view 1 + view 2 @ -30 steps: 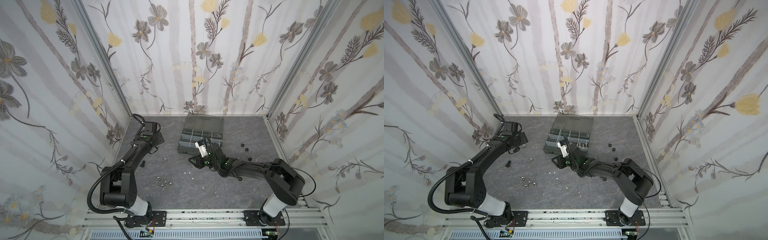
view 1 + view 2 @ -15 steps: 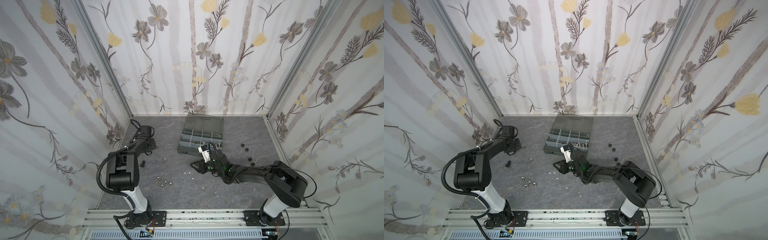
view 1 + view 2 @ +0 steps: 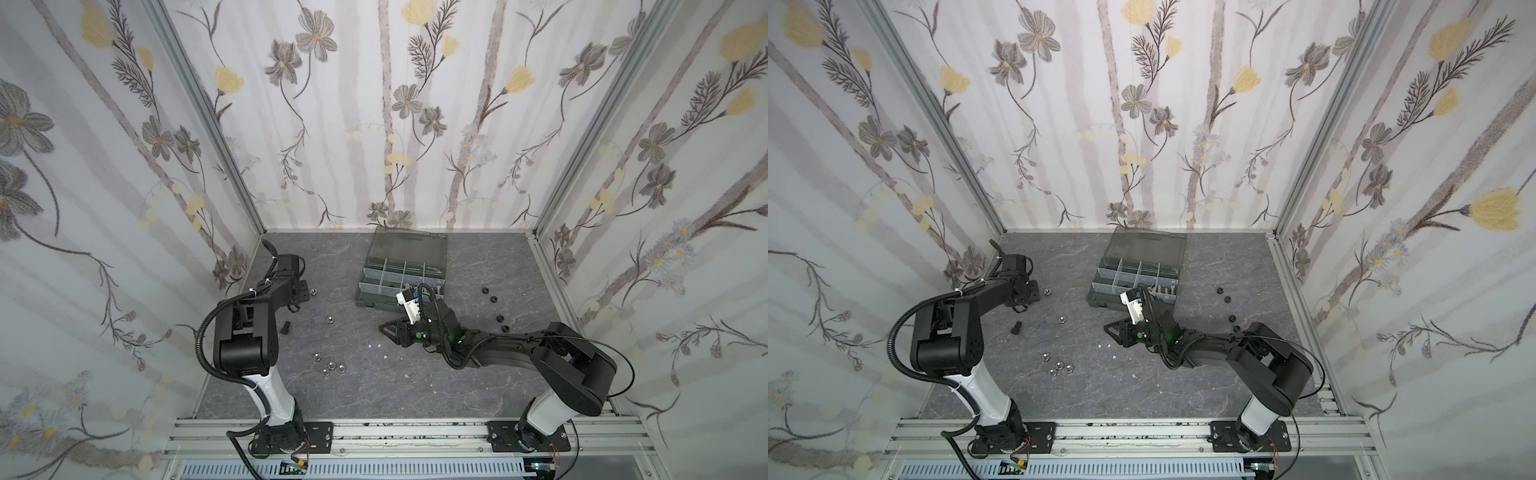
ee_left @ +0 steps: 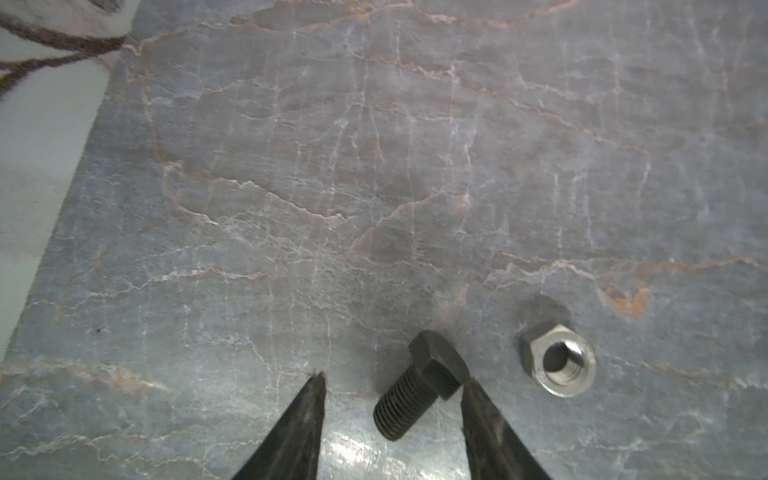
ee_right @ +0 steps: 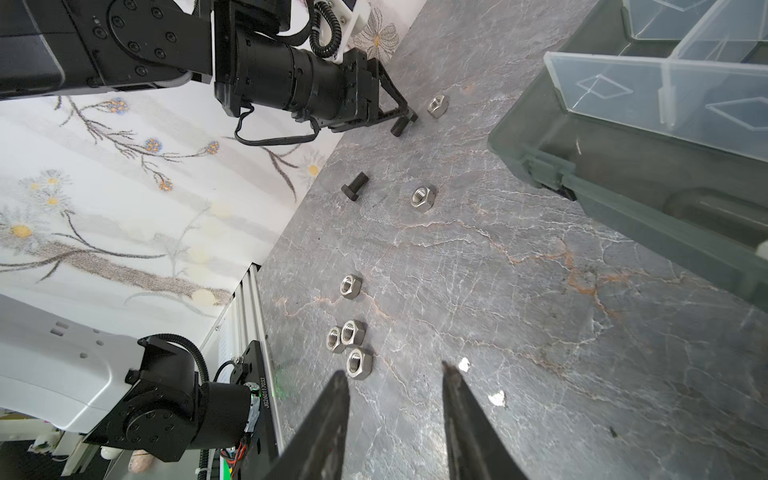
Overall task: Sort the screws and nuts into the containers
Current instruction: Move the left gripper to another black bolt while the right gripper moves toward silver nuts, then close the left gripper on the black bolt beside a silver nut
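left gripper [image 4: 390, 384]: was set low at the far left of the table [image 3: 374, 386]; fingers were spread, nothing clamped.
black screw [image 4: 419, 386]: was lying on its side between those fingers, head touching one finger, thread apart from the other. Step judged: pick-up of this screw, grasp not yet closed.
next move: jaws to be centred over the screw, then closed across it. The round shank was judged likely to roll or be nudged by the touching finger. A carry to a screw compartment would follow.
silver nut [image 4: 559, 365]: was just right of the screw, apart from it; to be kept out of the grasp.
second black screw [image 3: 285, 328]: was nearer on the table, untouched.
nut cluster [image 3: 331, 365]: four silver nuts were lying near, left of centre, unsorted.
right gripper [image 5: 392, 378]: fingers were spread and empty, low over bare table just right of the cluster.
organizer case [image 3: 374, 300]: was at far centre, lid open; silver screws [image 3: 1160, 289] were seen in its near right compartment.
black nuts [image 3: 493, 298]: four were lying right of the case, unsorted.
views: finger-to-screw contact was shown only by the left wrist view. In both top views that screw was hidden by the gripper. Black nuts were seen only from the top.
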Action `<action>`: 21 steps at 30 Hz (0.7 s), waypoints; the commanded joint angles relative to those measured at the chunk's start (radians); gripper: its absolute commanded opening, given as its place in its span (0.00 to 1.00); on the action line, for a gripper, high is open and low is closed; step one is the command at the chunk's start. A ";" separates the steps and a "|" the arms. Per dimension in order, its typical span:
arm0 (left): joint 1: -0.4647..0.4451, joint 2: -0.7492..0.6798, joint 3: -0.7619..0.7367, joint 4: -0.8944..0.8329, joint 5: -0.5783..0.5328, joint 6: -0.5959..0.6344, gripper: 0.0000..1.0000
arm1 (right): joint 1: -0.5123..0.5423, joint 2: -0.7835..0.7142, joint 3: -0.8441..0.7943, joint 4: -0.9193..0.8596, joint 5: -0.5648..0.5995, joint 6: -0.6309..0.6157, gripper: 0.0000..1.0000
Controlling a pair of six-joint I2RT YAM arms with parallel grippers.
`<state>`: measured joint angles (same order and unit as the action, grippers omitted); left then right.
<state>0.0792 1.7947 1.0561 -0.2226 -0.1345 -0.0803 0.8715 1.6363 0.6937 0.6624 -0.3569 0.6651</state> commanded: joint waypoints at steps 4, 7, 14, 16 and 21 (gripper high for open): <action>0.002 -0.033 -0.047 0.063 0.028 0.040 0.60 | -0.002 -0.004 0.000 0.036 -0.017 0.012 0.39; 0.004 -0.024 -0.046 0.061 0.029 0.044 0.60 | -0.002 -0.016 -0.002 0.030 -0.012 0.007 0.39; 0.002 0.002 -0.032 0.061 0.045 0.042 0.51 | -0.002 -0.033 -0.006 0.017 -0.001 -0.001 0.39; 0.001 0.013 -0.031 0.064 0.046 0.040 0.49 | -0.002 -0.035 -0.006 0.014 0.002 -0.004 0.39; 0.002 0.035 -0.021 0.062 0.035 0.037 0.44 | -0.002 -0.030 -0.003 0.014 0.006 -0.005 0.39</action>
<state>0.0803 1.8202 1.0222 -0.1753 -0.0925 -0.0517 0.8696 1.6119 0.6899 0.6559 -0.3592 0.6712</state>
